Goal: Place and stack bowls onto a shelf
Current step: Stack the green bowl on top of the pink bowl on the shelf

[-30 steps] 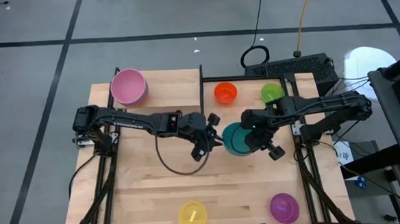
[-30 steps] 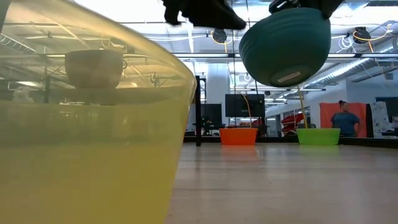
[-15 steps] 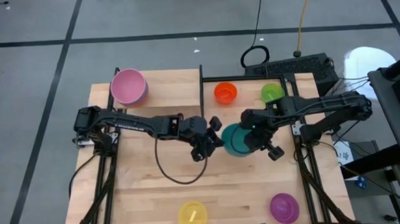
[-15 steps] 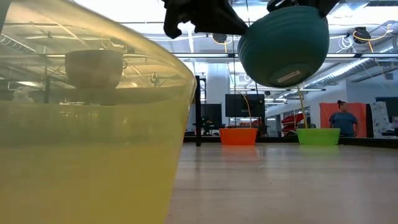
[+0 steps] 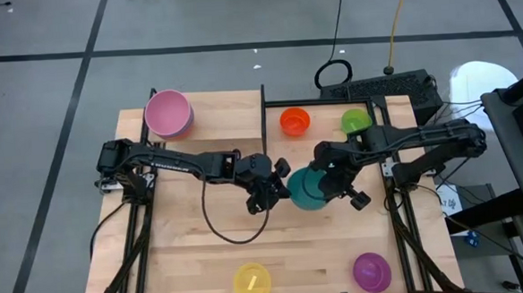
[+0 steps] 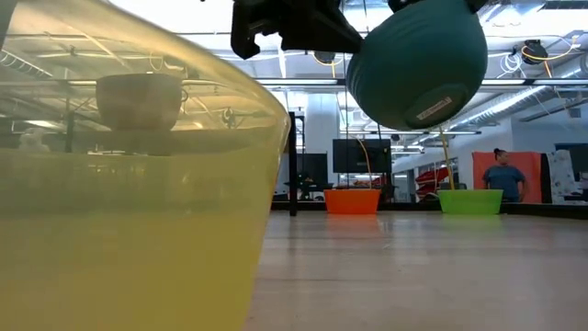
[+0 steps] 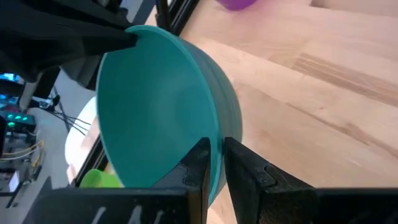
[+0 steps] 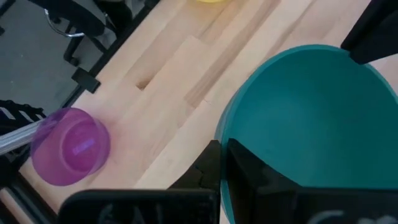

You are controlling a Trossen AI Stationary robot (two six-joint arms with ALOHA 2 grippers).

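Observation:
A teal bowl (image 5: 307, 189) hangs tilted above the middle of the table, between my two grippers. My left gripper (image 5: 280, 187) is closing on its left rim and my right gripper (image 5: 328, 175) is shut on its right rim. The low view shows the teal bowl (image 6: 418, 64) well clear of the tabletop, its bottom sticker facing the camera. An orange bowl (image 5: 294, 120) and a green bowl (image 5: 355, 121) stand on the tabletop at the far right, beside the shelf. My left gripper is closing on the teal bowl's rim (image 7: 214, 140), one finger (image 7: 198, 163) inside the bowl and the other (image 7: 245, 168) outside. The fingers come slanting down from the table's left. The bowl is lifted clear and tilted. My right gripper pinches the opposite rim (image 8: 225, 140), with one finger (image 8: 208, 165) outside the wall and one inside. It slants down from the table's right. The bowl hangs clear of the table between both grippers.
A pink bowl (image 5: 168, 113) stands at the far left corner. A yellow bowl (image 5: 252, 282) and a purple bowl (image 5: 371, 271) sit near the front edge. A black cable (image 5: 221, 222) loops under the left arm. Bare wood lies below the held bowl.
My left gripper has rolled at the wrist and closed in on the teal bowl's left rim. The bowl, still held by my right gripper, has tipped a little and shifted slightly toward the table's left, staying clear of the table.

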